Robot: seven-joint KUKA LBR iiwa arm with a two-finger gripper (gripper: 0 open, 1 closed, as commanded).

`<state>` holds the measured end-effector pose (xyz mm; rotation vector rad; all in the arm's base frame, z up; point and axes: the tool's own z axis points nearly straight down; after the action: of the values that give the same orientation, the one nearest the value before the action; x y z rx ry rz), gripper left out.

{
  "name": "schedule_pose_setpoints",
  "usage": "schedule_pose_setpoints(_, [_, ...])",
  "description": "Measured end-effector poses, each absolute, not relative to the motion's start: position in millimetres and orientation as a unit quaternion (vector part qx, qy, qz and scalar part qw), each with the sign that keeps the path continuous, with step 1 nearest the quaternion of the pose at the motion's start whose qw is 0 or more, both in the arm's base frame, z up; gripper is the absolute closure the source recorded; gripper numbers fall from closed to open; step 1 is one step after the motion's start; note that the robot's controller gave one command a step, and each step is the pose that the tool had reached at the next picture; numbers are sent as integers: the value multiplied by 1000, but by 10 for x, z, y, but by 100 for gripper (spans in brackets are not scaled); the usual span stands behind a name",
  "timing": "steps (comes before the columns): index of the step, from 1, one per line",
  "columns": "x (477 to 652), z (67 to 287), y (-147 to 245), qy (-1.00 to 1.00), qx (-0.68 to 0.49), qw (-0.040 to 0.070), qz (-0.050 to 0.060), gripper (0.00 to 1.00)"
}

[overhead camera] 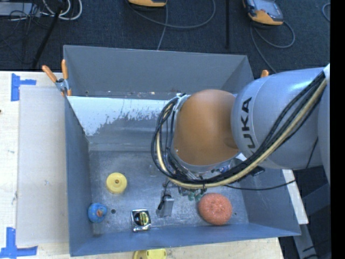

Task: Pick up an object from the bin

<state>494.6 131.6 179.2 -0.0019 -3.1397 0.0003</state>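
My gripper [165, 205] reaches down from under the orange wrist cover to the bin floor near the front wall. A small chrome and yellow tape measure [141, 219] lies just to its left, a short gap away. A rough reddish-orange ball [215, 208] rests to its right, close to the front wall. Nothing shows in the gripper's grasp.
A yellow ring-shaped roll [116, 182] lies on the floor at the left. A blue round thing with an orange spot [97, 212] sits in the front left corner. The arm and its cables cover the right middle of the bin.
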Motion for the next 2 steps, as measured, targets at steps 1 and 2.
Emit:
schedule_pose_setpoints(1, [5004,1318,1163,-999,33,-2,-1,0])
schedule_pose_setpoints(2, [4998,1183,1118,-999,42,-1,0,0])
